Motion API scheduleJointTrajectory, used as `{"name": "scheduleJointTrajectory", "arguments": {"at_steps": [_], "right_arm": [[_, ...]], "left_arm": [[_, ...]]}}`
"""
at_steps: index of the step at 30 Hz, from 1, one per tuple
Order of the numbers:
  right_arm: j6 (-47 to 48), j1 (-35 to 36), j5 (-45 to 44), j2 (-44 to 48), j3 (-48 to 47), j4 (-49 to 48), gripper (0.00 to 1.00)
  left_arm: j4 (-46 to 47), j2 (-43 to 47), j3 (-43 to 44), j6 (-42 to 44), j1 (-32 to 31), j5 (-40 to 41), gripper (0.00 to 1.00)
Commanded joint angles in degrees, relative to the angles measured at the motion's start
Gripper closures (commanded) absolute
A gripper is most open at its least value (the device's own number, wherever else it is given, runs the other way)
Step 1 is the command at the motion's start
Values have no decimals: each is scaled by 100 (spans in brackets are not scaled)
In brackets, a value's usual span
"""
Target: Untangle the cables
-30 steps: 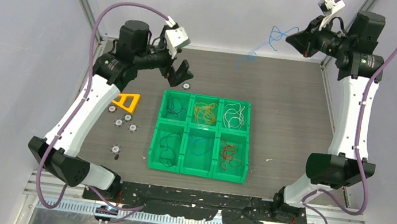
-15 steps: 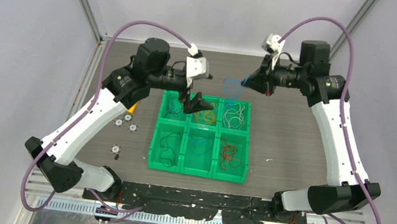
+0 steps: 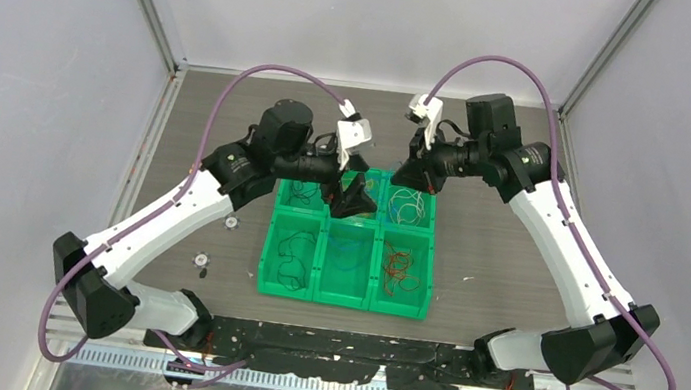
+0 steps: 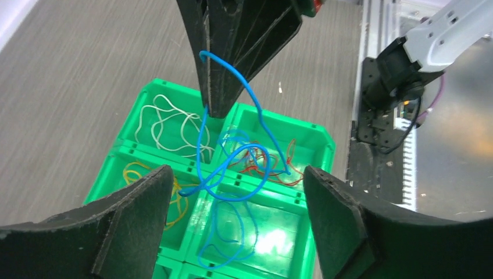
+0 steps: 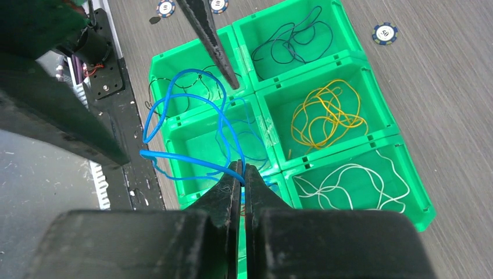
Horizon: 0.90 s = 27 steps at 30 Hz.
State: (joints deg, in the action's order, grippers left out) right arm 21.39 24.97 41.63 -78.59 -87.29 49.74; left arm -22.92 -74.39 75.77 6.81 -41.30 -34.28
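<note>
My right gripper (image 3: 405, 176) is shut on a blue cable (image 5: 185, 103) and holds it above the green tray (image 3: 343, 302). In the left wrist view the blue cable (image 4: 232, 145) hangs in loops from the right gripper's shut tips (image 4: 216, 110), over the middle compartments. My left gripper (image 3: 353, 198) is open and empty, its jaws wide on either side of the hanging loops (image 4: 236, 174). The tray's compartments hold black cables (image 5: 293, 42), yellow cables (image 5: 325, 116), white cables (image 5: 349, 180), red cables (image 3: 400, 268) and more blue cable (image 4: 232, 238).
Small round discs lie on the table left of the tray (image 3: 231, 222) (image 3: 201, 259), and a chip lies beyond it (image 5: 385, 33). The black base rail (image 3: 342, 344) runs along the near edge. Grey walls enclose the table.
Both arms swung inward over the tray. My right gripper carried the blue cable from the back wall down above the tray. My left gripper moved from the tray's left to around the cable.
</note>
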Motion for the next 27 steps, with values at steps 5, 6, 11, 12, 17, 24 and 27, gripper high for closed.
{"name": "scheduleJointTrajectory", "arguments": {"at_steps": [5, 6, 11, 12, 17, 24, 27], "right_arm": [[-223, 59, 315, 169, 130, -46, 95], [-238, 64, 295, 153, 136, -27, 95], [-434, 63, 9, 96, 91, -104, 95], [-484, 66, -3, 69, 72, -117, 95], [-548, 60, 316, 31, 20, -135, 95], [-146, -118, 351, -33, 163, 317, 95], [168, -207, 285, -152, 401, 383, 95]], "left_arm": [[287, -55, -96, 170, -27, -34, 40], [321, -17, -134, 171, -27, -151, 33], [339, 41, -285, 169, -79, -542, 3], [352, 25, -290, 92, -94, -465, 3], [282, -286, -148, -46, -98, 152, 34], [562, 30, -399, -134, 20, -183, 100], [1084, 329, -657, -403, 96, -349, 100]]}}
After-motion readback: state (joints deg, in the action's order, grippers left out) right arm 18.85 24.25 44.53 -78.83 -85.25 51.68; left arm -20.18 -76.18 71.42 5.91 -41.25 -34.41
